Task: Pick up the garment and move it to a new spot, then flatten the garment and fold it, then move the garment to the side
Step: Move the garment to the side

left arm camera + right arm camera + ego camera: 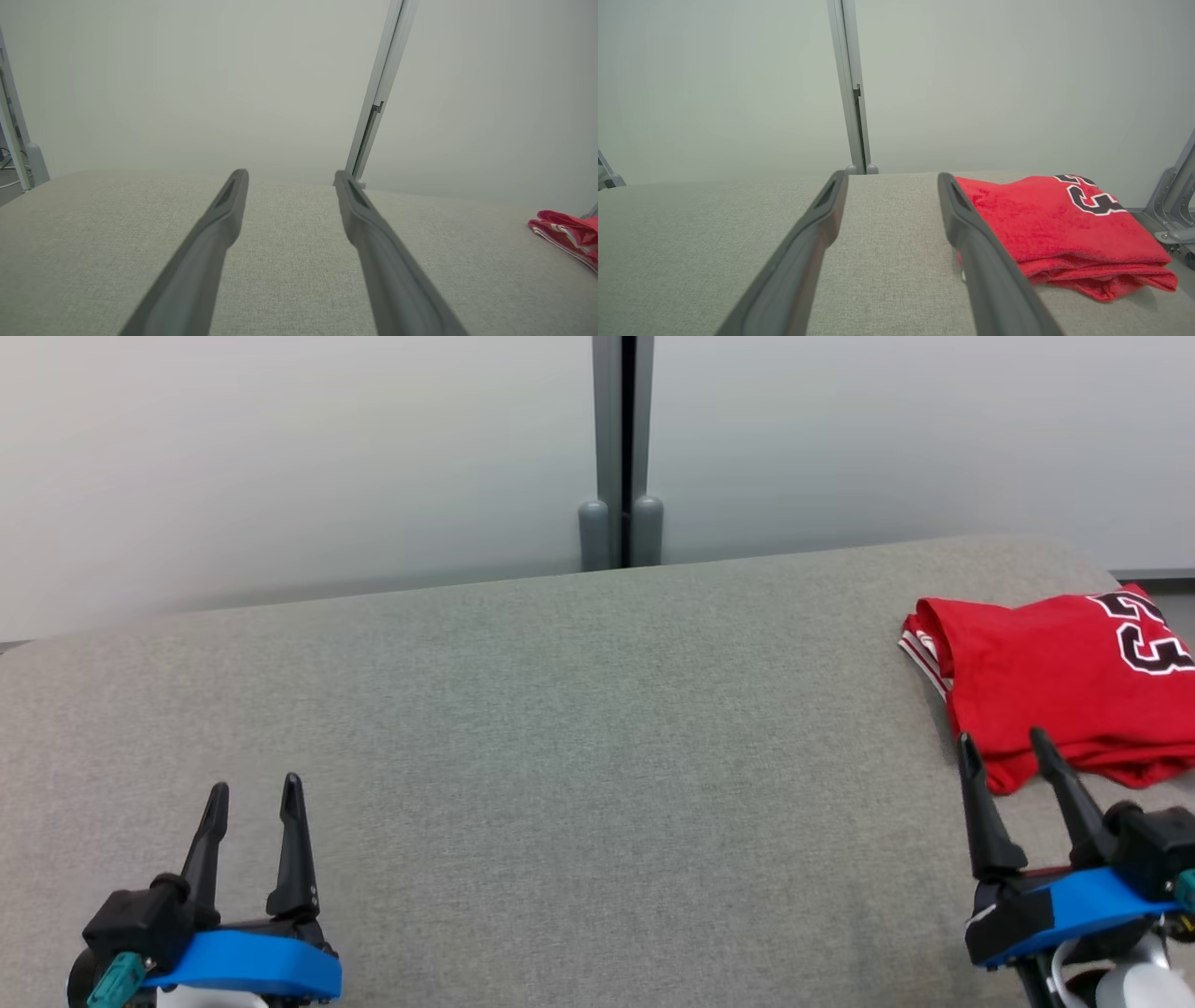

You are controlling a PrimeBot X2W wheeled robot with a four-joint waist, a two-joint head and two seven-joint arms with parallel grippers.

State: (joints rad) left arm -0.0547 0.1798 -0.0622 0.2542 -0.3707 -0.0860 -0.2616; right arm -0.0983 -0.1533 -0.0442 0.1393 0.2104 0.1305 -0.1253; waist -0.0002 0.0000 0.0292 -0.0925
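Note:
The garment (1046,663) is a red jersey with black-and-white numbers, folded into a compact stack at the far right of the grey padded surface (560,728). My right gripper (1004,747) hovers open just in front of its near-left corner, nothing between the fingers. In the right wrist view the garment (1055,224) lies beside and beyond the right finger (980,252). My left gripper (254,793) stands open and empty at the lower left, far from the jersey. The left wrist view catches the garment's striped edge (567,233) at the far right.
A pale wall with a grey vertical post (621,457) runs behind the surface. The surface's back edge curves down toward the wall. A metal bracket (1174,205) stands to the right of the jersey.

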